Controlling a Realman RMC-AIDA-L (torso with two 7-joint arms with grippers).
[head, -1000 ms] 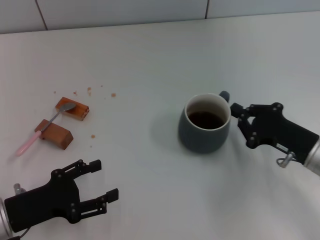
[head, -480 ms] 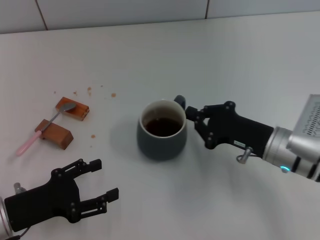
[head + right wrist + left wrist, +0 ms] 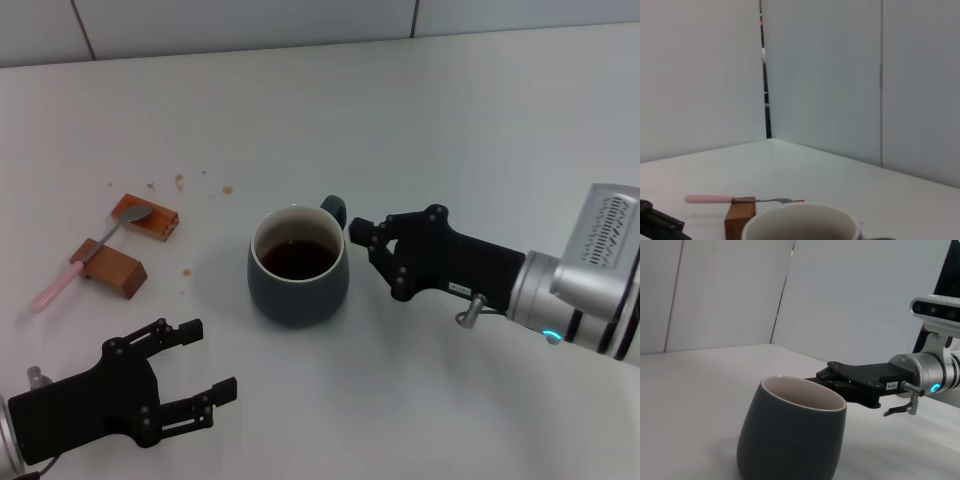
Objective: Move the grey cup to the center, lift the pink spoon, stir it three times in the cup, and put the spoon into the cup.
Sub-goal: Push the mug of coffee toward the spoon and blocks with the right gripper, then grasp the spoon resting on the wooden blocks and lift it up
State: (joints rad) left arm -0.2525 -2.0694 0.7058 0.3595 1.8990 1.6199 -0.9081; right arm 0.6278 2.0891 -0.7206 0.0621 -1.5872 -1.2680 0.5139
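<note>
Left of the cup point(image 3: 298, 265), near the table's front edge, I see my left gripper point(image 3: 200, 375) parked with its fingers spread and nothing between them, exactly where it sat a second ago. Beyond it and still left of the cup lies the spoon point(image 3: 88, 255), its pink handle propped on one brown block point(image 3: 108, 268) and its silver bowl resting on the other block point(image 3: 146, 217); neither has shifted. A few crumbs point(image 3: 180, 183) dot the table point(image 3: 330, 110) behind the blocks.

At the middle stands the cup, upright, dark liquid inside, handle point(image 3: 334, 209) turned toward the right gripper. A second ago it stood well to the right; half a second ago it was partway over, and now it sits a little further left again.

Right of the cup, my right gripper point(image 3: 358, 240) has travelled left with it, its fingertips at the handle. I cannot tell whether they are clamped on the handle or merely touching it.
</note>
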